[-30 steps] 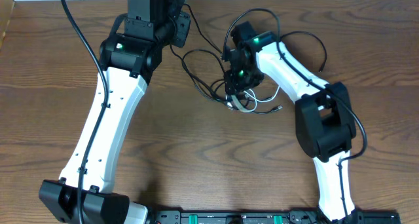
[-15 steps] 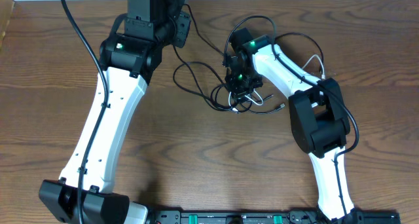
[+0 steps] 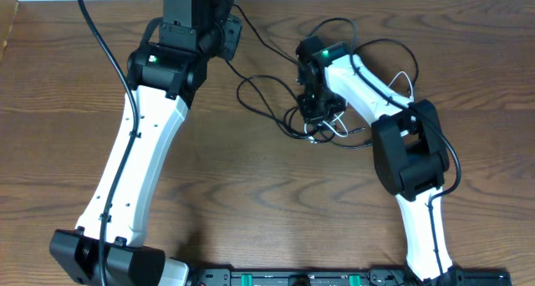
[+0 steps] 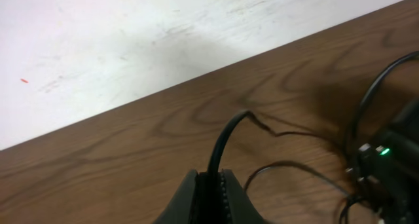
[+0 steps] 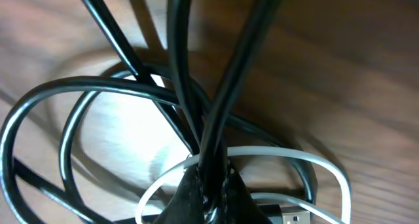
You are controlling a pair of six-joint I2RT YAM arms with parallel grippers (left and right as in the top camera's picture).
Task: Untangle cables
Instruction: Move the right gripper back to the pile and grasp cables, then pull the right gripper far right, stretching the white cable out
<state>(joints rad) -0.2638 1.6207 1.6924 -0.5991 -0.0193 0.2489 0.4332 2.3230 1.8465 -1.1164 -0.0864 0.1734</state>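
The cables (image 3: 280,110) lie as a loose tangle of thin black loops at mid-table, with a white cable (image 3: 337,128) at its right side. My left gripper (image 3: 227,37) is at the far side of the table, shut on a black cable (image 4: 222,142) that rises from its jaws and trails right toward the tangle. My right gripper (image 3: 314,112) points down into the tangle. In the right wrist view it (image 5: 211,181) is shut on black cable strands (image 5: 226,99). The white cable (image 5: 314,162) loops around its fingertips, and a plug end (image 5: 292,218) lies beside them.
The table's far edge (image 4: 196,86) runs just beyond the left gripper, with a white surface behind it. Thick black arm cables (image 3: 380,48) arc over the right arm. A black rail (image 3: 309,278) runs along the front edge.
My right gripper has shut on black strands in the tangle and shifted slightly right. The black loops on the left of the tangle have shifted with it. The left gripper has stayed put.
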